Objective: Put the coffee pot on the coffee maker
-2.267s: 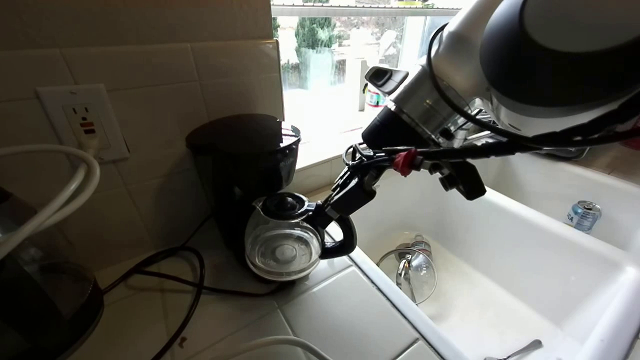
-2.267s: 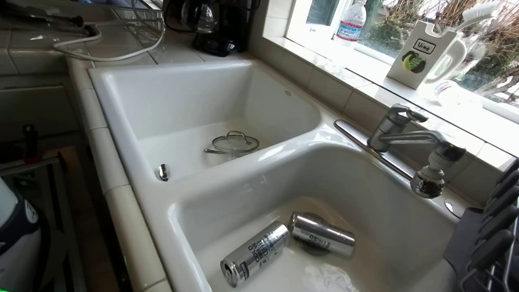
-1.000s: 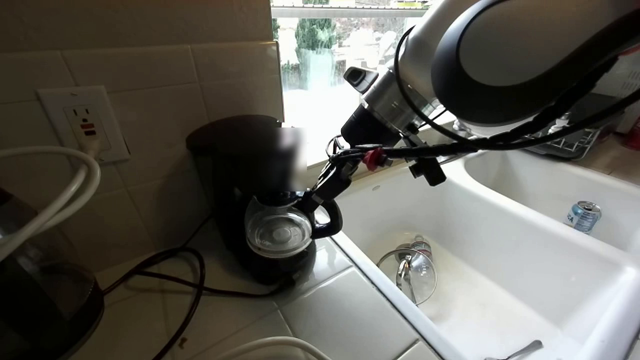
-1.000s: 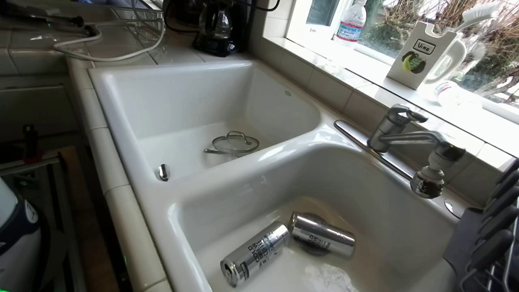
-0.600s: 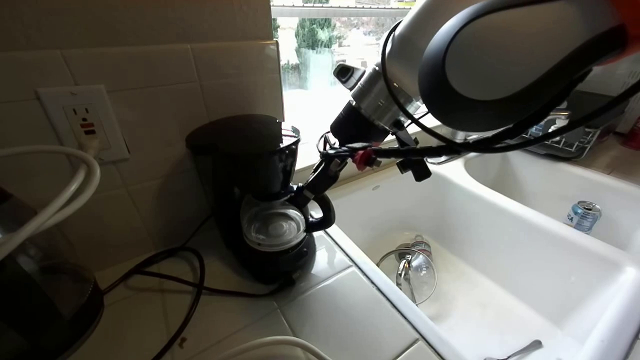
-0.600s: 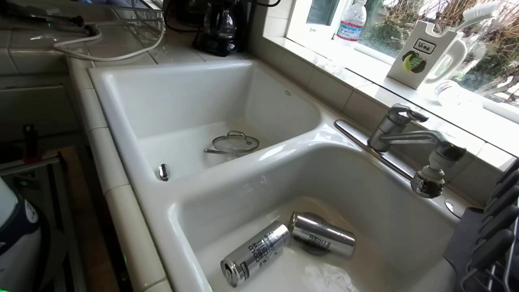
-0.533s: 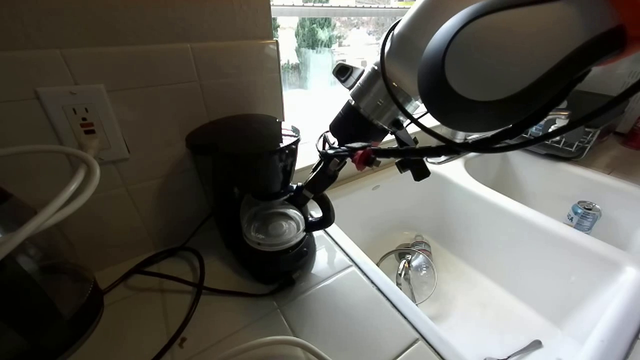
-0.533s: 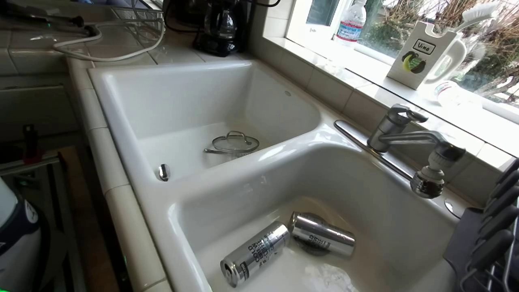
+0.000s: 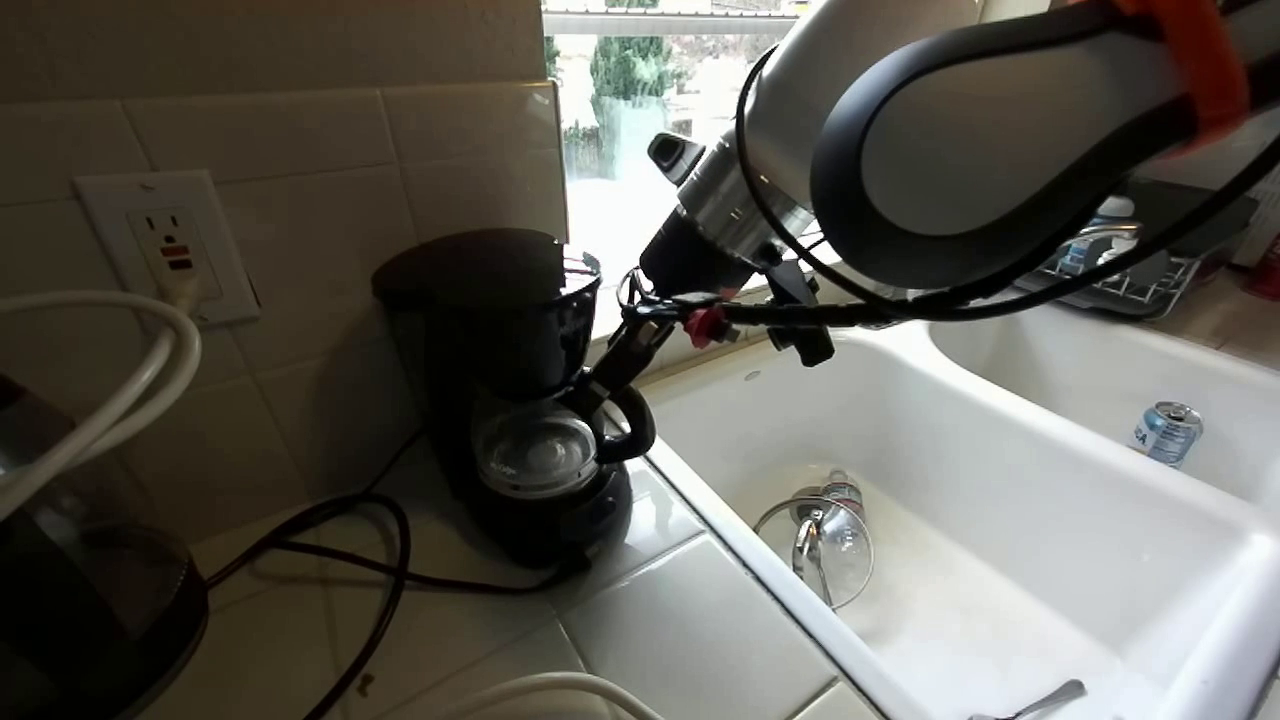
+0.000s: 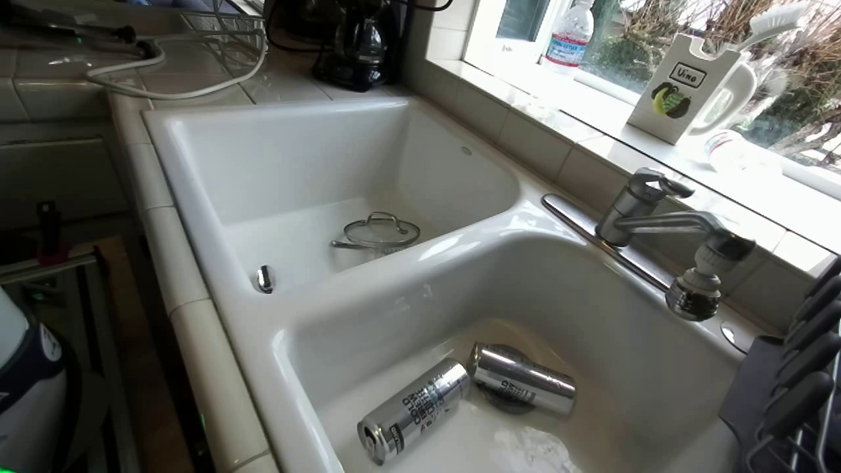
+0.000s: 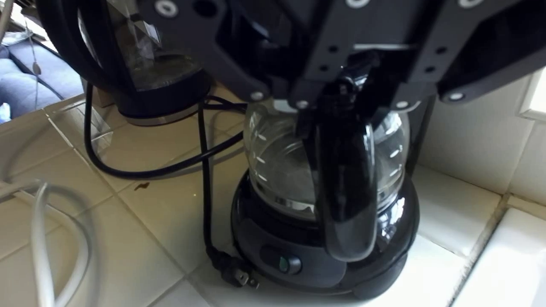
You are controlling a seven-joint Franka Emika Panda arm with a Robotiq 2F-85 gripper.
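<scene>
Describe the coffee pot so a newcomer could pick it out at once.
Start at the white sink, then find the black coffee maker on the tiled counter beside it. Beneath that machine's overhanging top is the coffee pot, a round, clear carafe with a curved black handle. Unlike the glass jug nearby, it has the gripper closed on its handle.

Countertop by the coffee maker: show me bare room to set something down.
Bare tile lies between the black plug, the white cable and the sink. Crowded: between the coffee maker and the glass jug, where the black cord loops.
</scene>
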